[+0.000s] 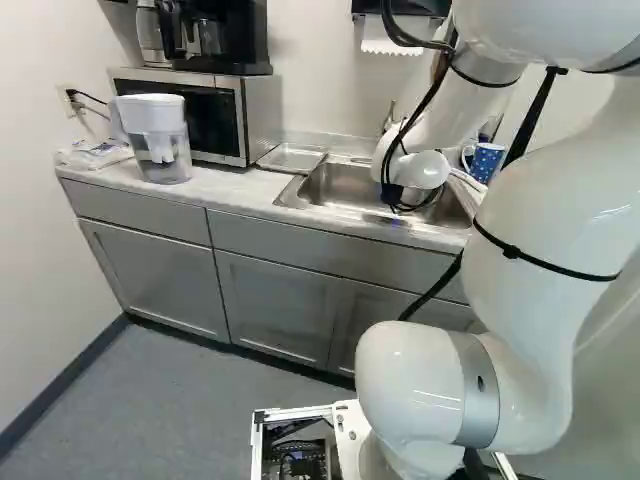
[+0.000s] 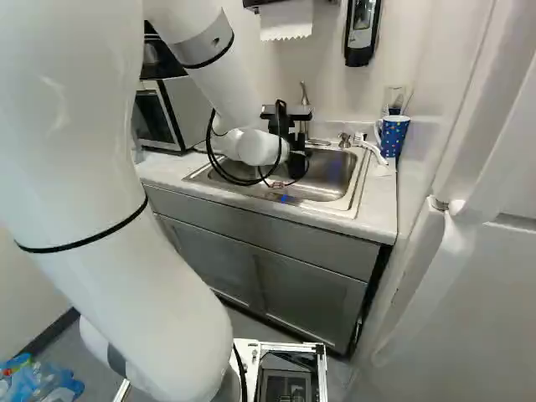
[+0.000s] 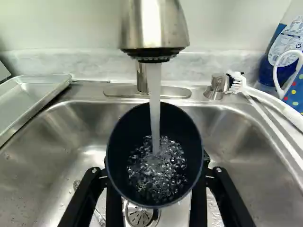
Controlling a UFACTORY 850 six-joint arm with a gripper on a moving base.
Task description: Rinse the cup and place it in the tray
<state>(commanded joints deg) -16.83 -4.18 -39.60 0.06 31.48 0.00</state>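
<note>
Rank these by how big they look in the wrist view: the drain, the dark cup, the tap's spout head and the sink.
1. Sink, running past the picture's edge
2. Dark cup
3. Spout head
4. Drain, partly hidden

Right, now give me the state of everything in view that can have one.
Faucet: running.
Cup: mouth up under the stream, water churning inside.
Hand: shut on the cup.
Tray: flat beside the sink, cup not in it.
Dish brush: lying down.
Dotted mug: upright.
Water pitcher: upright, lid on.
Microwave: door closed.
Cabinet doors: closed.
</note>
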